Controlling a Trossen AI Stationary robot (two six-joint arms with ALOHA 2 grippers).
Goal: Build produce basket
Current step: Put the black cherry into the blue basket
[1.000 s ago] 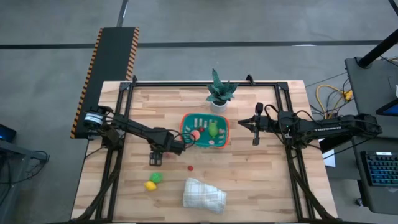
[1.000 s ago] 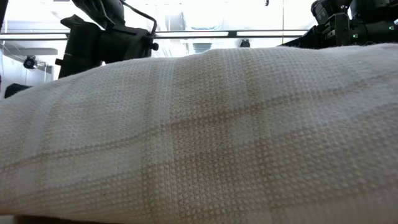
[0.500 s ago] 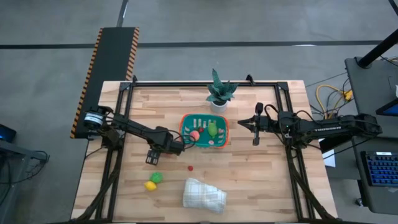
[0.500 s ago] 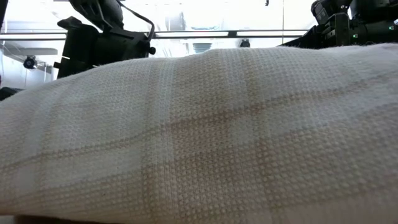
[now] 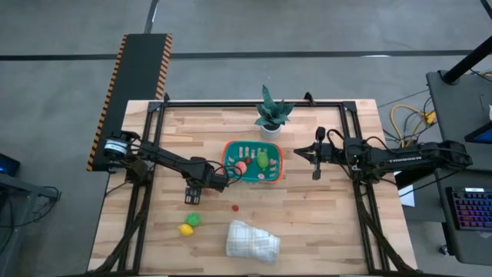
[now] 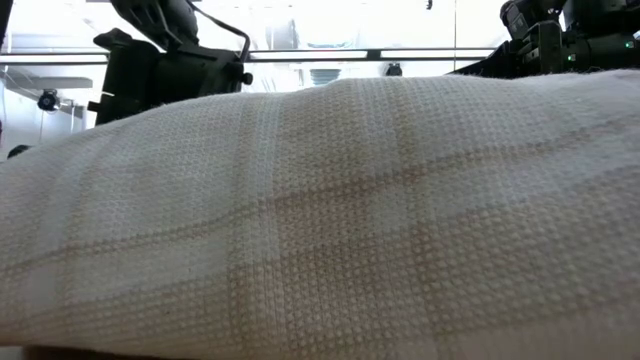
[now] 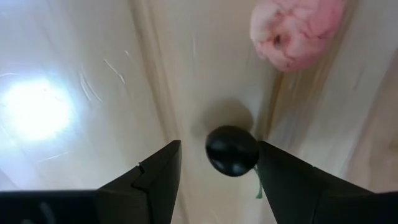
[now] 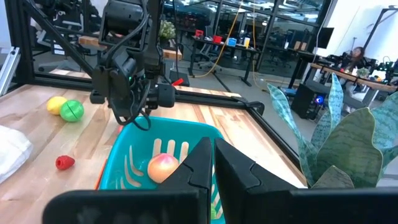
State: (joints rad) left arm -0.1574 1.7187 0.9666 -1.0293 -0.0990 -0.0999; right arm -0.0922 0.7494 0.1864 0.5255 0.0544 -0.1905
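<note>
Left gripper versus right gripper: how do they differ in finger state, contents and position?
The left gripper has its fingers apart; the right gripper has its fingers shut together. A dark berry sits between the left fingers, with a gap on one side; nothing is in the right gripper. In the high view, the left one is off the basket's front left, low over the table, the right one off its right side. Only the right one points toward the basket; the left one points down at the table.

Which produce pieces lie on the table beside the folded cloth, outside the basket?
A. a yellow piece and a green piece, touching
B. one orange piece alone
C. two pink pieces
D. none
A: in the high view a yellow piece and a green piece sit together on the table left of the cloth.
</note>
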